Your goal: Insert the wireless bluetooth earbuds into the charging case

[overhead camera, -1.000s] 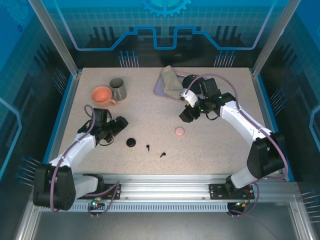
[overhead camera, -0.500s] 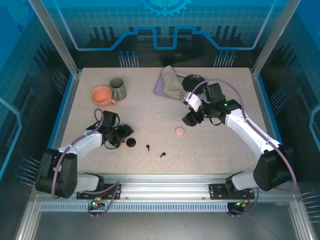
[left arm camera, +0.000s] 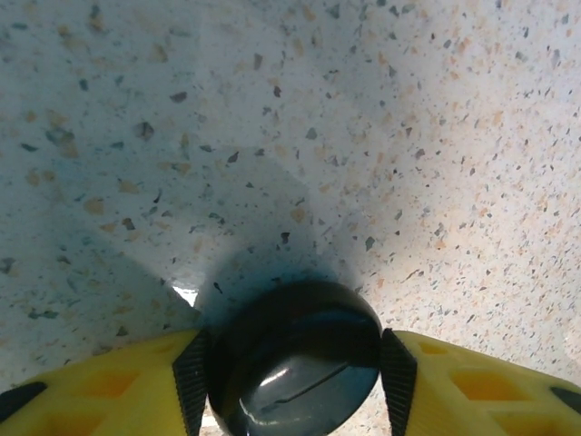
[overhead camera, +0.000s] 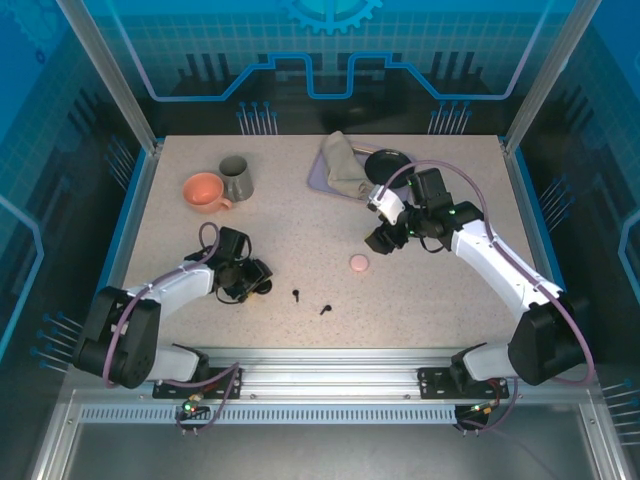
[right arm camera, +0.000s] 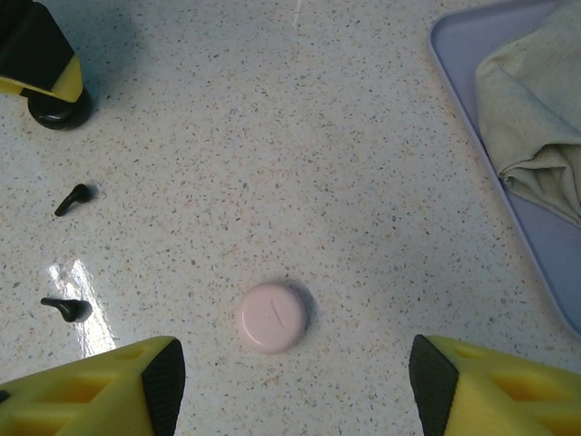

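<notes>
Your left gripper (left arm camera: 295,374) pinches the glossy black round case (left arm camera: 292,350), likely steadying it for opening. Your right gripper (right arm camera: 296,381) hangs spread above the pink round case (right arm camera: 272,317).

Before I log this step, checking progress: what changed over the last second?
The left fingers swung right and closed on the black round case. The right fingers shifted slightly, open near the pink round case. Cases and two black stemmed earbuds stayed put.
</notes>
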Robot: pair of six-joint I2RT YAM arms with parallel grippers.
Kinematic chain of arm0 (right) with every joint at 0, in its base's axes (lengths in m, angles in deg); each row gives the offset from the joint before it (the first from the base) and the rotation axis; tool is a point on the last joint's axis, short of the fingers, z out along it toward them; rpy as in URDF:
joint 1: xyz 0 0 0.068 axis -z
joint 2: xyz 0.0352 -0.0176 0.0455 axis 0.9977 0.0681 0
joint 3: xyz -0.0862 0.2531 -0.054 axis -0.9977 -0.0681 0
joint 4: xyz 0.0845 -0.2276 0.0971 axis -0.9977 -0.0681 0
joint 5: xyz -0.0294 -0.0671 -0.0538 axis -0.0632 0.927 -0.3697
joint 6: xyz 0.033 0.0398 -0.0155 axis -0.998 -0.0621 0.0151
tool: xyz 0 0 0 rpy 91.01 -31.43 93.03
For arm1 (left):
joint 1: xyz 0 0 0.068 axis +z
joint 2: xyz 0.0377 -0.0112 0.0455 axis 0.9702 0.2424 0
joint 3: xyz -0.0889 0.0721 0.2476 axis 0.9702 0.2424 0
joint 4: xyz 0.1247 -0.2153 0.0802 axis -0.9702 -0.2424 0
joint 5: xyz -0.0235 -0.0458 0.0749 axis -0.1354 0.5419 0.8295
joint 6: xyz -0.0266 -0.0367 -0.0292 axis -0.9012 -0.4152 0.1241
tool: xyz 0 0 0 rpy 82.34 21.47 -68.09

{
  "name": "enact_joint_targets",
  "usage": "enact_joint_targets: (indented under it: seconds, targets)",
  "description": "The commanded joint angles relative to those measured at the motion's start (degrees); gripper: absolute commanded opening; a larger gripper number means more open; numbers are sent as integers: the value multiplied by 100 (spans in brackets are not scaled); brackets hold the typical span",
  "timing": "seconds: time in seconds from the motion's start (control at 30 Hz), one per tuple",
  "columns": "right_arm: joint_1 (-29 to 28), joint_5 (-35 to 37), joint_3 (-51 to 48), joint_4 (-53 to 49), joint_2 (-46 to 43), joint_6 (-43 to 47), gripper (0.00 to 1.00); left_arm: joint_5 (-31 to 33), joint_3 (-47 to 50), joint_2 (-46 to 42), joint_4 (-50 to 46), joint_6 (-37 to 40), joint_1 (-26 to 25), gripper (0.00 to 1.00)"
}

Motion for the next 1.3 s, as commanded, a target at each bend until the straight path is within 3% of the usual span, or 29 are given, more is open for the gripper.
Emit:
enact_joint_targets:
  seconds: [0.0, 0.37, 0.7, 1.0, 1.27]
  targets:
    - [-10, 3, -116, 2, -168, -10, 70, -5, -125, 225, 103, -85, -161, 51]
    - [25, 32, -177, -56, -303, 16, 70, -36, -912, 1104, 287, 153, -553, 42]
    - [44, -101, -266, -216, -363, 94, 71, -499, -2135, 2343, 193, 937, -875, 38]
    - [47, -166, -264, -309, -371, 268, 71, -812, -3114, 3219, -106, 1695, -1116, 38]
    - [27, -270, -84, -515, -147, 571, 71, -670, -3741, 3503, -449, 2228, -1134, 47]
